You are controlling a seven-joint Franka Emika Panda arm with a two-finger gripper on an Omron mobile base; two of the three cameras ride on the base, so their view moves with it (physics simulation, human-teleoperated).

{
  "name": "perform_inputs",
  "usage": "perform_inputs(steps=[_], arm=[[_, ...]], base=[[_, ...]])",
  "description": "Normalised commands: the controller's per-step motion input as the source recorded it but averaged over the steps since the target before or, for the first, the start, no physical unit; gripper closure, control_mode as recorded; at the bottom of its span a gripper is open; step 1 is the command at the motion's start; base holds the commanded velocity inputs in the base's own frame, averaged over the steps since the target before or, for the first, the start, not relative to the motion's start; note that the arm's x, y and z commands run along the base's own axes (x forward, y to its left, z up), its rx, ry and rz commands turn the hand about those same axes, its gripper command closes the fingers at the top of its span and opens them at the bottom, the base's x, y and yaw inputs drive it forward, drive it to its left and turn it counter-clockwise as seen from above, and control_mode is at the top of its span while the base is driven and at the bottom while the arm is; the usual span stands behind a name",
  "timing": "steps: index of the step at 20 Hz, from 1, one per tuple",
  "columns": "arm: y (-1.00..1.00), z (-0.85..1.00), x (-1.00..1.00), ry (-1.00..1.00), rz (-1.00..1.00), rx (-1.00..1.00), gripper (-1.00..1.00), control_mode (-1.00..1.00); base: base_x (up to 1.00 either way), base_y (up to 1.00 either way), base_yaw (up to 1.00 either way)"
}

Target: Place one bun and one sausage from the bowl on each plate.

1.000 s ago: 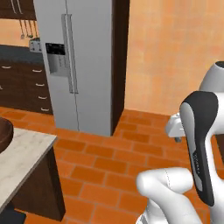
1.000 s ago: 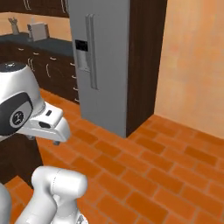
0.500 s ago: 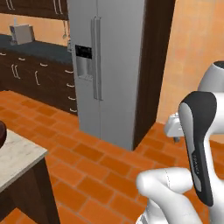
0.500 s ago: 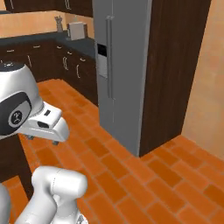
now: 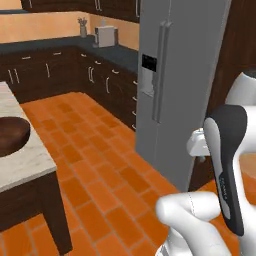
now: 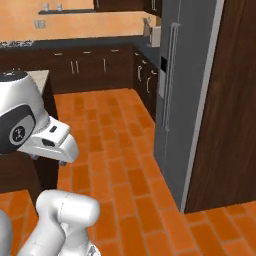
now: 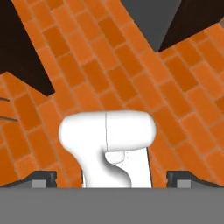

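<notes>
The bowl (image 5: 12, 135), wide and dark reddish-brown, stands on the pale island counter (image 5: 25, 167) at the left edge of the left base view; what lies in it is hidden from this angle. The plates, buns and sausages are out of view. My gripper (image 7: 112, 178) is open, its two dark fingertips (image 7: 44, 177) far apart at the bottom of the hand view with nothing held between them. It points down at the orange brick floor (image 7: 100, 70), well away from the counter.
A tall grey fridge (image 5: 172, 90) (image 6: 175, 85) stands ahead beside a dark wooden panel (image 6: 227, 100). Dark cabinets (image 5: 55, 75) with a dark worktop line the back wall. Open brick floor (image 5: 100, 165) lies between the island and the fridge.
The whole picture has shifted: the base has turned left, so the fridge slid rightward in the views and the island with the bowl came further in. The gripper stays open.
</notes>
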Motion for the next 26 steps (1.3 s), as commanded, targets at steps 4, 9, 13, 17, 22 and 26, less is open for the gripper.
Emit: perform_inputs(steps=[4,9,13,17,22,26], arm=[[0.00,0.00,0.00,0.00,0.00,0.00,-1.00,1.00],[0.00,0.00,0.00,0.00,0.00,0.00,-1.00,1.00],[0.00,0.00,0.00,0.00,0.00,0.00,-1.00,1.00],[0.00,0.00,0.00,0.00,0.00,0.00,-1.00,1.00],[0.00,0.00,0.00,0.00,0.00,0.00,-1.00,1.00],[0.00,0.00,0.00,0.00,0.00,0.00,-1.00,1.00]], base=[[0.51,-0.67,0.71],[0.51,-0.76,0.67],[0.65,-0.63,0.70],[0.69,-0.39,0.79],[0.73,-0.40,0.78],[0.72,-0.46,0.76]])
